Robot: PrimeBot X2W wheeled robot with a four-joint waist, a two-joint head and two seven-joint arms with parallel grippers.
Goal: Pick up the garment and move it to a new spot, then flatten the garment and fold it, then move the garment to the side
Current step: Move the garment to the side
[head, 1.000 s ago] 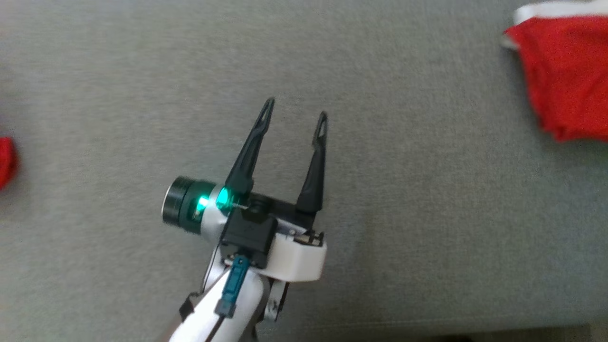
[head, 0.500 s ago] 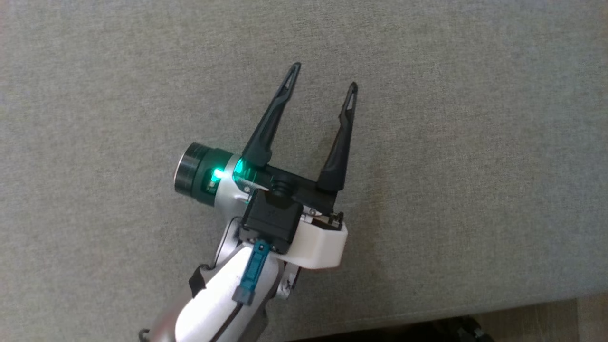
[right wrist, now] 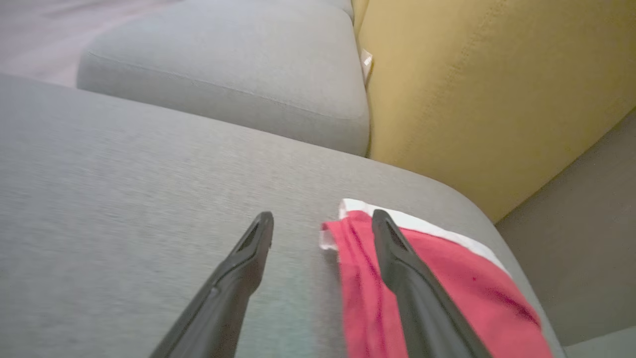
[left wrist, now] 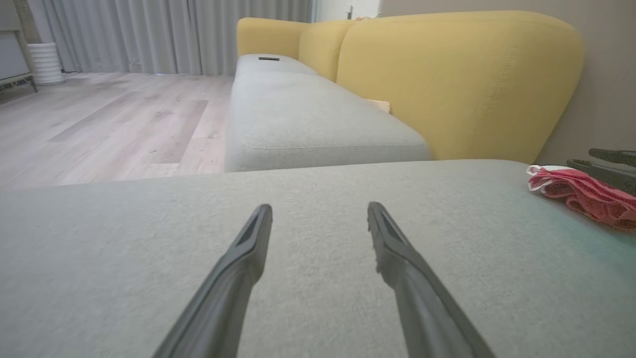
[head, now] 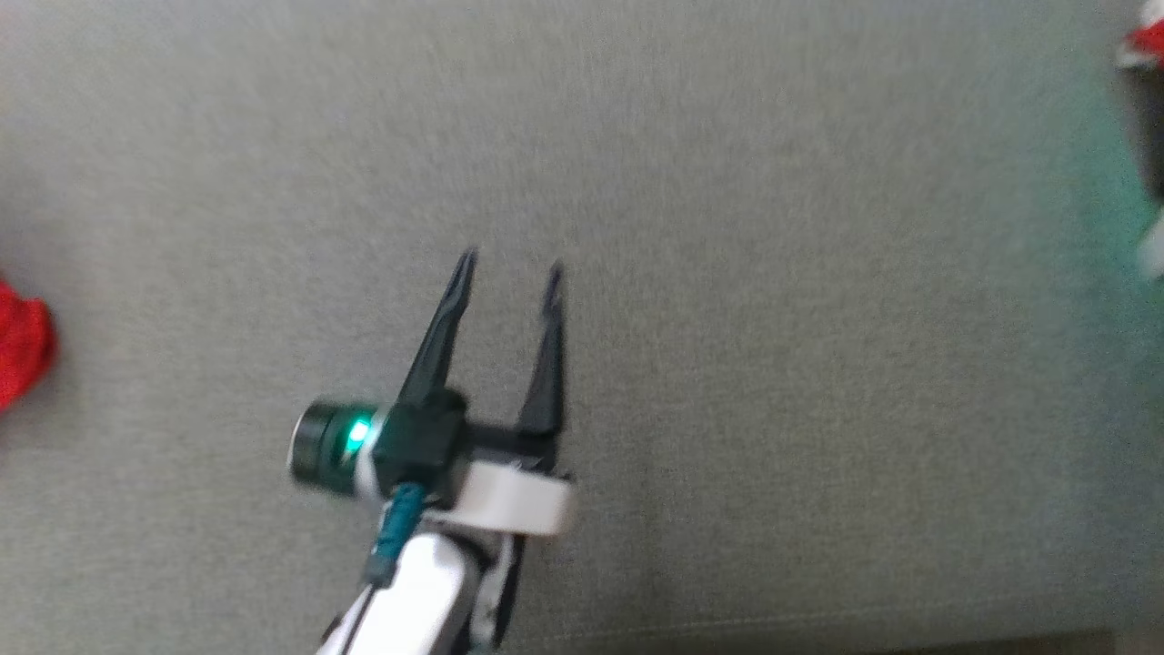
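Hovering empty over a grey cushion (head: 727,273), left gripper (head: 511,264) and right gripper (right wrist: 322,216) both spread wide, folded red garment (right wrist: 447,278) lying at the cushion's edge, seemingly set aside.

garment (right wrist: 462,288): red, white trim | seat cushion (right wrist: 124,199): plain grey | backrest (right wrist: 497,74): mustard yellow | floor (left wrist: 99,124): pale wood

The left gripper (head: 511,268) has two long black tapered fingers (head: 436,337) and a white shell (head: 509,500). A dark side cylinder (head: 323,448) glows green
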